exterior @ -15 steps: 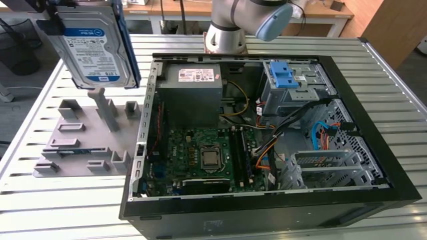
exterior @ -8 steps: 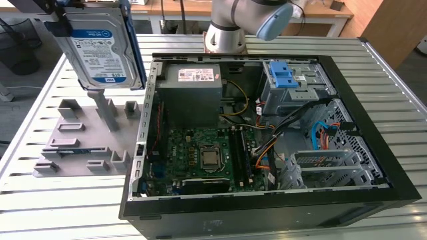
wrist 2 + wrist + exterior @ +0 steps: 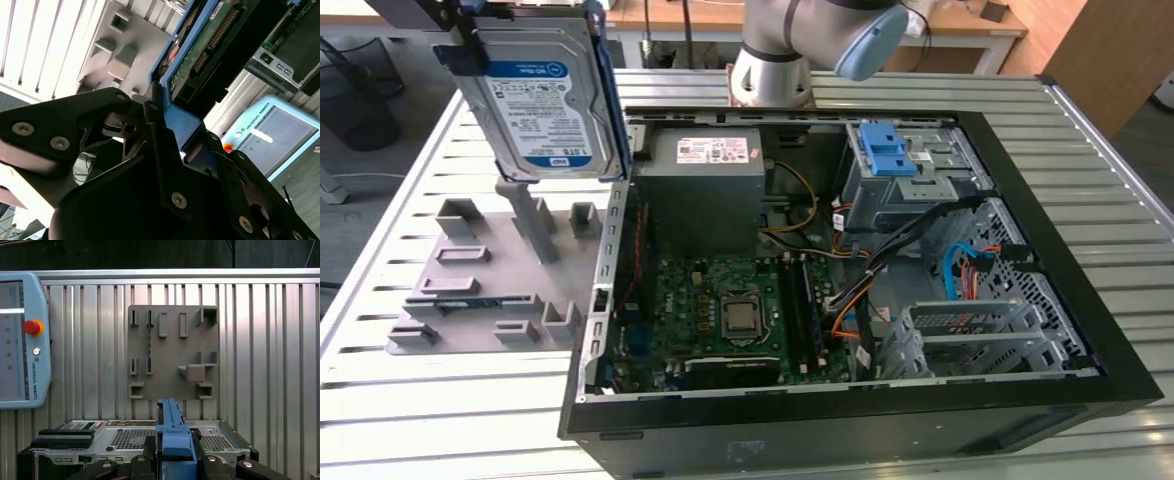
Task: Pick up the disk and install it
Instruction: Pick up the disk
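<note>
The disk [image 3: 540,100], a silver hard drive with a white-and-blue label in a blue carrier frame, hangs upright in the air above the grey fixture plate [image 3: 494,280], at the exterior view's left of the open computer case [image 3: 854,410]. My gripper [image 3: 162,112] is shut on the disk's blue carrier edge [image 3: 175,122], with a black finger on each side. The disk's circuit-board side [image 3: 210,35] shows beyond the fingers. In the first wrist view the blue carrier edge [image 3: 172,432] sticks out between my gripper [image 3: 175,452] fingers, over the case's edge [image 3: 125,440].
Inside the case sit a grey power-supply box [image 3: 707,170], the motherboard [image 3: 734,310] and a drive cage with blue latches [image 3: 887,150]. The robot base [image 3: 774,60] stands behind the case. A teach pendant [image 3: 22,340] lies on the slatted table [image 3: 260,340] beside the fixture plate [image 3: 172,352].
</note>
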`<action>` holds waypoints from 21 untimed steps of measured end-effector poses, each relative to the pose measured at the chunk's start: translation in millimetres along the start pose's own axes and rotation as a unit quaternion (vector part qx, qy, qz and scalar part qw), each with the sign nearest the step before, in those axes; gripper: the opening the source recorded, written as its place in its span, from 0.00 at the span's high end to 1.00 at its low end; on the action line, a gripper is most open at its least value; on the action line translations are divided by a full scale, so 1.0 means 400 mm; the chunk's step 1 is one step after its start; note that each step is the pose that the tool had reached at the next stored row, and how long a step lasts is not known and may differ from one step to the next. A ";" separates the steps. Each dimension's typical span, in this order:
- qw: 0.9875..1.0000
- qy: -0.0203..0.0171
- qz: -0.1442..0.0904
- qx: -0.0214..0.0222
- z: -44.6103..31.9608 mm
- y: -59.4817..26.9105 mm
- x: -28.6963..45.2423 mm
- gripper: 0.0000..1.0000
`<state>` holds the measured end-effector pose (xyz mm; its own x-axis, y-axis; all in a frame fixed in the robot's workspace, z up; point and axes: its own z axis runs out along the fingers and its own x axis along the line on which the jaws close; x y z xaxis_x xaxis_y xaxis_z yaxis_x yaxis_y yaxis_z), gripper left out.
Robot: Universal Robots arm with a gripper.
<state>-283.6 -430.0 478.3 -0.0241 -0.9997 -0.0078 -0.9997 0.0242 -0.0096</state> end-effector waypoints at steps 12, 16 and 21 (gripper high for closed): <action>1.000 0.000 0.000 -0.001 0.001 -0.059 0.013 0.63; 1.000 0.000 0.000 -0.002 0.001 -0.077 0.021 0.63; 1.000 0.000 0.000 -0.002 0.001 -0.097 0.036 0.63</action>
<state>-245.3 -445.4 478.3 -0.0241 -0.9997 -0.0078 -0.9997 0.0241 -0.0053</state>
